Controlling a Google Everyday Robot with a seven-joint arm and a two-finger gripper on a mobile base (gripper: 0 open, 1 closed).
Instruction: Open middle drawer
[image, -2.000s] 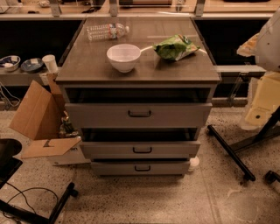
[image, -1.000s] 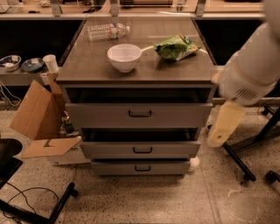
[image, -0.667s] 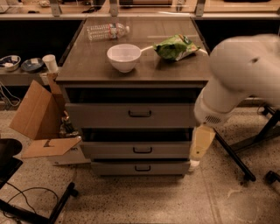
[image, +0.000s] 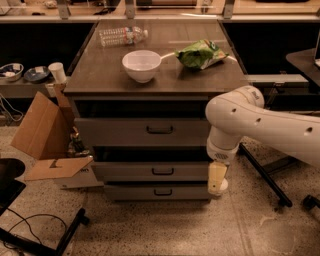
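over terrazzo floor (image: 165, 227), gripper (image: 217, 181) has swung in to the right end of middle drawer (image: 130, 171); state unclear.

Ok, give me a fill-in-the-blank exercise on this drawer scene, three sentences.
1. The cabinet has ____ drawers in its front.
2. The gripper hangs by the middle drawer, at the ____ end of its front as pictured, away from the handle.
3. Between the water bottle and the green bag stands a white ____.
Missing words: three; right; bowl.
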